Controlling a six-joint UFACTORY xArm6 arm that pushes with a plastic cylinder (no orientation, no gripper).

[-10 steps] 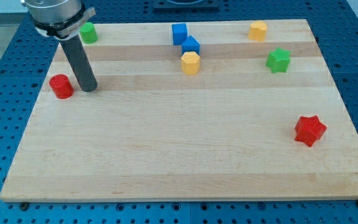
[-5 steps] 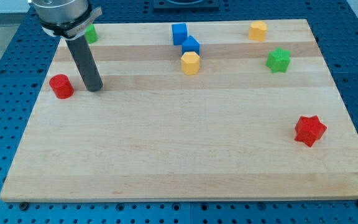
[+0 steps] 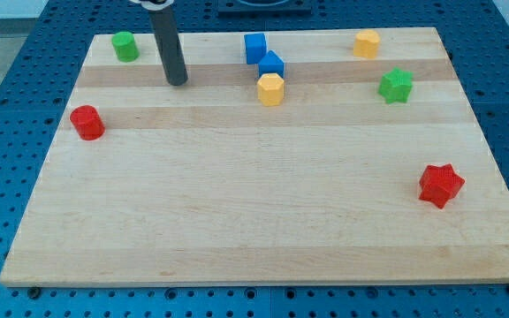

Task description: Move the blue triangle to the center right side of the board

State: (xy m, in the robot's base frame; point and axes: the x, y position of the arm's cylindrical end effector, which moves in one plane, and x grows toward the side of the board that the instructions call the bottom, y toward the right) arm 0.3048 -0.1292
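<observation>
The blue triangle lies near the view's top centre, touching a blue cube at its upper left and a yellow hexagon just below it. My tip rests on the wooden board at the upper left, well to the left of the blue triangle and to the right of a green cylinder. It touches no block.
A red cylinder sits at the left edge. A yellow heart is at the top right, a green star below it, and a red star at the lower right.
My tip has moved up and to the right, away from the red cylinder and toward the blue blocks. No block has moved.
</observation>
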